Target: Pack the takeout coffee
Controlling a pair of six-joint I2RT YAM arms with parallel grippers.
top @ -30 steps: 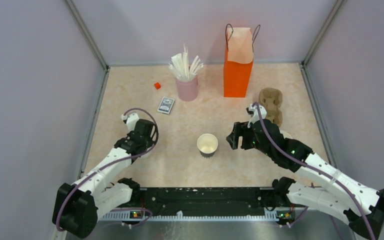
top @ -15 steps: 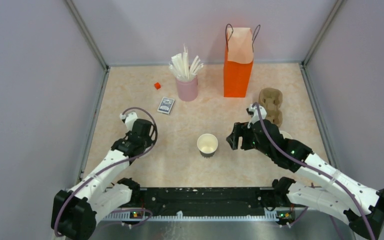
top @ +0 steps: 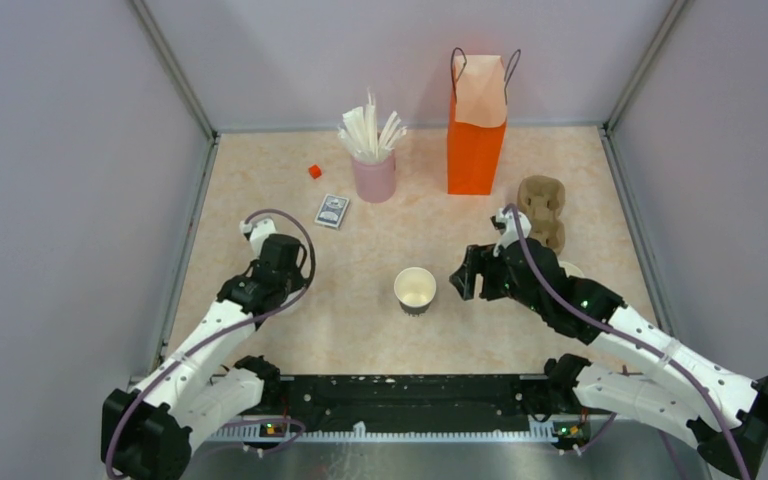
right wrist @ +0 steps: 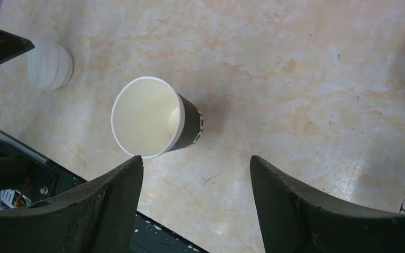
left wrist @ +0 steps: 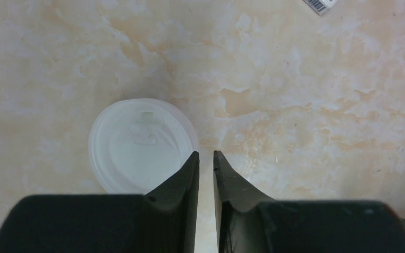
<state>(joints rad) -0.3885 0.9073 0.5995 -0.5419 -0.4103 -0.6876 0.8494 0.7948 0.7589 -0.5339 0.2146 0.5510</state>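
Marbled bench (top: 360, 335), lilac walls on three sides. Bag (top: 476, 140) stands upright at far edge, right of centre; straw pot (top: 374, 178) left of it, carrier (top: 542, 205) toward right edge.

Coffee (top: 571, 268) sits just on the near side of the carrier, close to right edge. It is mostly hidden behind the right arm, only a bit of white lid shows, nothing grips it.

Lidless cup (top: 415, 289) upright mid-bench, toward near edge.

Right claw (right wrist: 196, 159) wide open, empty. It is just right of the lidless cup, not around it.

Left claw (left wrist: 205, 155) all but closed, thin slit between tips, nothing in it. It hangs over the edge of the loose lid (left wrist: 137, 145), which lies flat on the left half of the bench; can't tell if it touches.

Step, my read: early. Nothing packed, arms busy with the second cup and its lid rather than the coffee.

Next move likely calls for the left claw to part and take the lid rim; thin and flat, may slip. Right claw would have to close in on the lidless cup to steady it
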